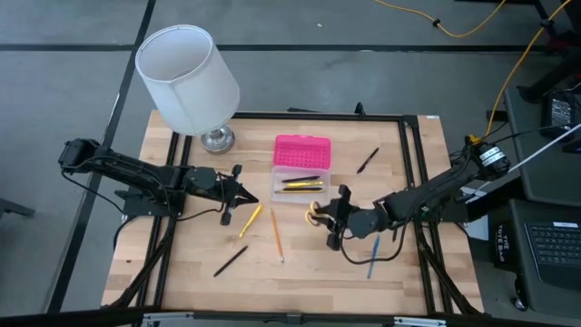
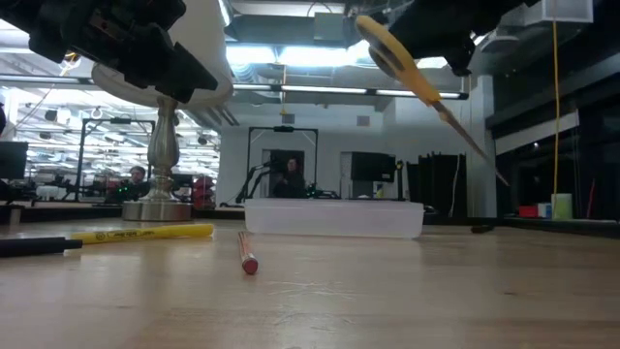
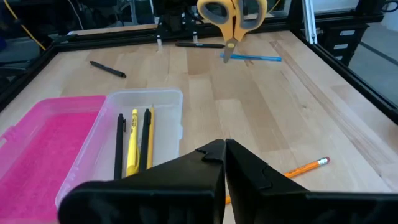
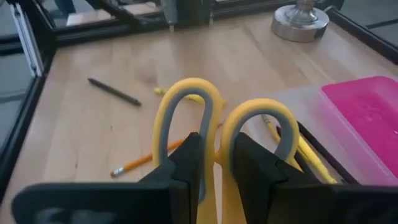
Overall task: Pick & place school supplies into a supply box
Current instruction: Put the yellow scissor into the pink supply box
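from above, the supply box [image 1: 300, 184] sits mid-table with its pink lid [image 1: 302, 150] folded open toward the lamp [image 1: 188, 80]; a few pens lie inside the clear tray. the right gripper [image 1: 329, 216] hangs just beside the tray's near right corner, clamped on the yellow-handled scissors [image 1: 318, 213]. the left gripper [image 1: 238, 193] is pinched shut and empty, to the left of the box. a yellow pen [image 1: 251, 221], an orange pencil [image 1: 276, 234] and a black pen [image 1: 231, 261] lie on the table [image 1: 182, 272] in front, a blue pen [image 1: 372, 257] lies under the right arm, and another black pen [image 1: 367, 161] lies right of the lid.

at table height, the scissors [image 2: 412, 73] are held tilted in the air, blades slanting down to the right above the clear tray [image 2: 334, 216]. the yellow pen [image 2: 142, 234] and the orange pencil [image 2: 246, 254] rest on the wood nearer the camera.

the left wrist view shows its own fingers [image 3: 205, 171] pressed together, the tray [image 3: 146, 127] holding black and yellow pens, and the scissors [image 3: 231, 17] hanging farther off above the blue pen [image 3: 252, 57].

the right wrist view shows the fingers [image 4: 186, 165] gripping the scissors [image 4: 214, 118] just below the handle loops; the blades are probably pointing down, out of sight.
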